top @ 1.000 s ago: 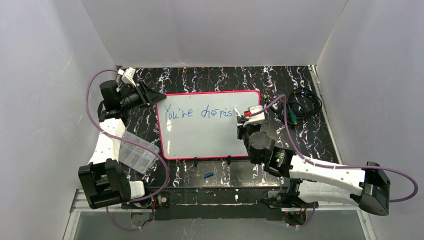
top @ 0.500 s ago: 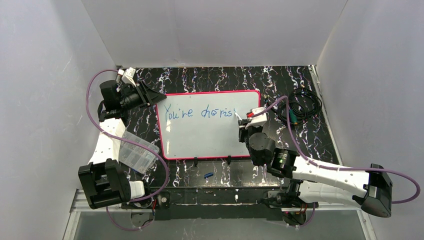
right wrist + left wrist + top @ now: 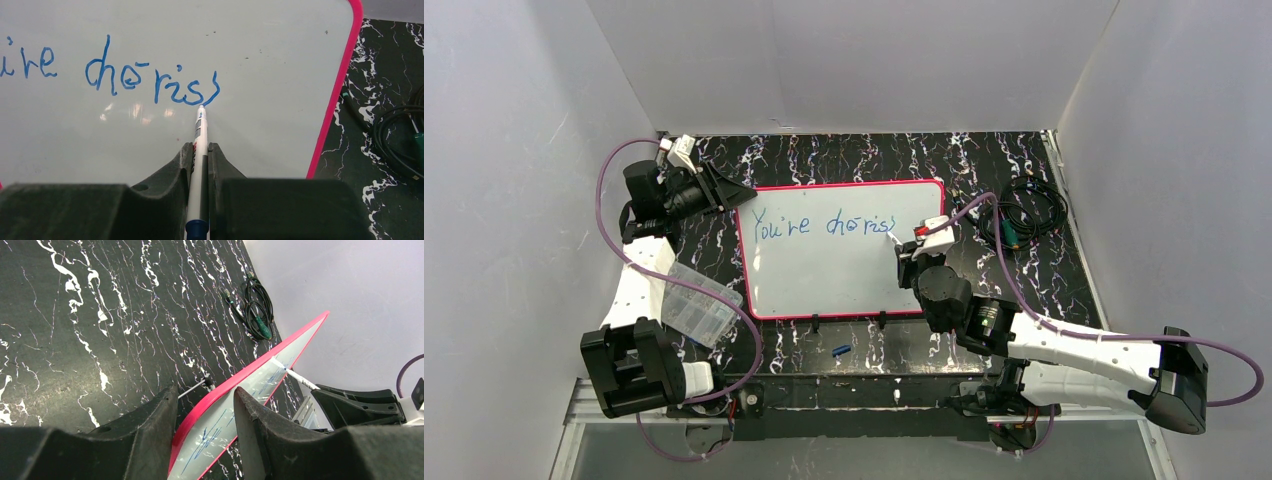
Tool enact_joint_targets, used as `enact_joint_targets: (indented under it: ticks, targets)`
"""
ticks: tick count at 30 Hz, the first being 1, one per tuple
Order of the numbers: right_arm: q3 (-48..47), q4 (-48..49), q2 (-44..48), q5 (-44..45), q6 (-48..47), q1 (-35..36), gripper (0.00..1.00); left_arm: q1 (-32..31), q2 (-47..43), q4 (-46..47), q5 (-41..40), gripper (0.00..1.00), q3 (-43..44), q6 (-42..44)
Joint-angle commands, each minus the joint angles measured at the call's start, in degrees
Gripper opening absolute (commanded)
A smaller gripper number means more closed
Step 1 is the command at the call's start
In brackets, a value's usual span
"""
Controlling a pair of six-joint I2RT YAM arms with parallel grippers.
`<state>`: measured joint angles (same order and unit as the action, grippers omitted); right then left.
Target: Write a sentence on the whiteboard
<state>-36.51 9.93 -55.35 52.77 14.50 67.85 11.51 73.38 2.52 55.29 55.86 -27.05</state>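
My right gripper (image 3: pixel 200 155) is pinched tight on the marker (image 3: pixel 201 125) - shaft pointing away from me, tip at the end of the sentence (image 3: pixel 150 82), "cheris". The whiteboard (image 3: pixel 280 115) lies flat mid-table. Next strokes should run rightward - little room before its right edge.

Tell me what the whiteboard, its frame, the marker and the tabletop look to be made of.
The whiteboard: glossy white coated panel; light glares off it. Its frame: pink, smooth, probably plastic. The marker: white plastic-looking barrel. The tabletop: black with white veins, marble-look; real stone or printed laminate cannot be told.
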Motion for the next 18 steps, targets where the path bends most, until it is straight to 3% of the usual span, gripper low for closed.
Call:
enact_joint_targets:
  ticks: [1, 18]
  targets:
    - [0.7, 1.1, 0.2, 1.4, 0.3, -0.3, 0.01, -0.4, -1.9, -0.4, 2.3, 0.43, -0.2, 0.1]
    - [0.8, 3.4, 1.9, 7.3, -2.0, -0.3, 0.01, -0.4, -1.7, -0.4, 2.2, 0.43, -0.1, 0.1]
